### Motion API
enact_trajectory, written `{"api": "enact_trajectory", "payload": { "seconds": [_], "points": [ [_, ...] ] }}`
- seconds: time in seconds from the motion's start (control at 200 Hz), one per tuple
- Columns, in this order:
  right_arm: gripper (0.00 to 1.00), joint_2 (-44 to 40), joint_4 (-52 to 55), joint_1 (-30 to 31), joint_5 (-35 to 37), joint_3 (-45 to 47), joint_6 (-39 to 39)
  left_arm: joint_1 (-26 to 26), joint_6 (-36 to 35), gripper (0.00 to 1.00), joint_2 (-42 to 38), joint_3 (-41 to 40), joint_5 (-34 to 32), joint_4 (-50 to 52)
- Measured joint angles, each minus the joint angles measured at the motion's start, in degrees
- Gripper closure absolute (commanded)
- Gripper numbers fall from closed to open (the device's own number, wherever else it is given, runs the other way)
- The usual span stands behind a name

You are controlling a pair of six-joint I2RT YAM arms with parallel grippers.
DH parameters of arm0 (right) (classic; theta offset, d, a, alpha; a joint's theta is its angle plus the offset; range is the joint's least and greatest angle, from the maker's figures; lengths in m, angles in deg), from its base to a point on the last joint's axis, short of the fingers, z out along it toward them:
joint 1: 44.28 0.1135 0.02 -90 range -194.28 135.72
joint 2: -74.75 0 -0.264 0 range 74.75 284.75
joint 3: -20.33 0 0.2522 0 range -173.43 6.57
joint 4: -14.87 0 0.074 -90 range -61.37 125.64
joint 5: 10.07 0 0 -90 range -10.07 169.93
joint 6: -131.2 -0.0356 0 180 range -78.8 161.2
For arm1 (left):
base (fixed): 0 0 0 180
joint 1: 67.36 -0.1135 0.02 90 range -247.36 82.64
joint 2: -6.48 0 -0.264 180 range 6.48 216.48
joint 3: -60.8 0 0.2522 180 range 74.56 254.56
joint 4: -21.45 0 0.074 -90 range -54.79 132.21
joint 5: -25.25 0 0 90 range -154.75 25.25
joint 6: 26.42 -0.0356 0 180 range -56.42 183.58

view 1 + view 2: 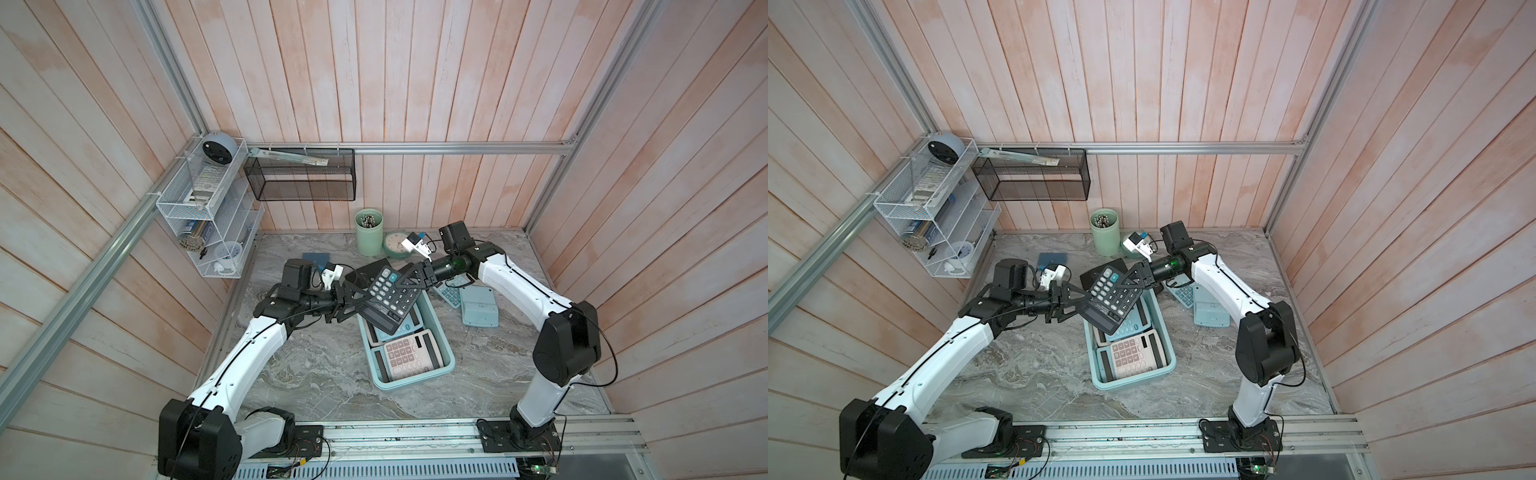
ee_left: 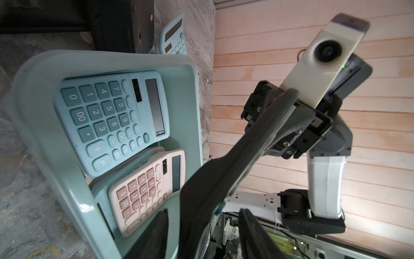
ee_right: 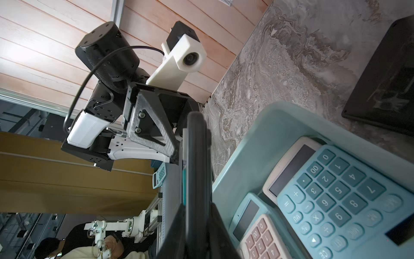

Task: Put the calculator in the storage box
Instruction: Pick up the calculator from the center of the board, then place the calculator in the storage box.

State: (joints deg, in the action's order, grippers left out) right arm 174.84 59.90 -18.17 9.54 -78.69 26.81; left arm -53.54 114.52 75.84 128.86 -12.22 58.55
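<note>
Calculator [image 1: 388, 299], clamped in right pincer [image 1: 409, 276], left pincer [image 1: 349, 305] apart, above storage box's [image 1: 415, 381] blue calculator [image 2: 107, 121].

The storage box [image 1: 411, 380] sits mid-table; a rear calculator [image 2: 107, 121] and a front calculator [image 1: 404, 358] lie inside it; the calculator [image 1: 388, 299] hangs above the box's rear end; right of the box a spare calculator [image 1: 449, 293] lies on the table, an overturned calculator [image 1: 480, 308] just beside it, further right; behind, by the back wall, stand a cup [image 1: 369, 232] and, to its right, a clock [image 1: 392, 246]; a mesh basket [image 1: 301, 176] hangs on the back wall, a wire rack [image 1: 203, 208] on the left wall.
</note>
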Motion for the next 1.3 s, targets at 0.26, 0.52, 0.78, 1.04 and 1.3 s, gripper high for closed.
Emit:
{"api": "enact_trajectory", "payload": {
  "seconds": [0.26,0.52,0.78,1.04,1.3],
  "points": [
    [1.00,-8.8,-15.0,-1.1,8.5,11.0,-14.1,-1.4,0.6,0.00,-3.3,-0.5,-9.6,0.4],
    [1.00,-21.6,-22.4,1.0,29.6,27.0,-26.5,-1.4,2.0,0.00,-12.3,-6.0,-20.9,0.3],
    [1.00,-25.6,-22.9,11.1,50.1,30.7,-31.1,-0.5,4.0,0.00,-18.0,-11.1,-27.1,-1.3],
    [1.00,-24.7,-27.0,14.3,59.8,34.9,-34.4,0.0,5.6,0.00,-18.8,-15.5,-28.0,-2.6],
    [1.00,-21.6,-32.5,14.6,60.1,35.9,-37.0,0.7,6.4,0.00,-18.8,-16.7,-28.0,-4.9]
  ]
}}
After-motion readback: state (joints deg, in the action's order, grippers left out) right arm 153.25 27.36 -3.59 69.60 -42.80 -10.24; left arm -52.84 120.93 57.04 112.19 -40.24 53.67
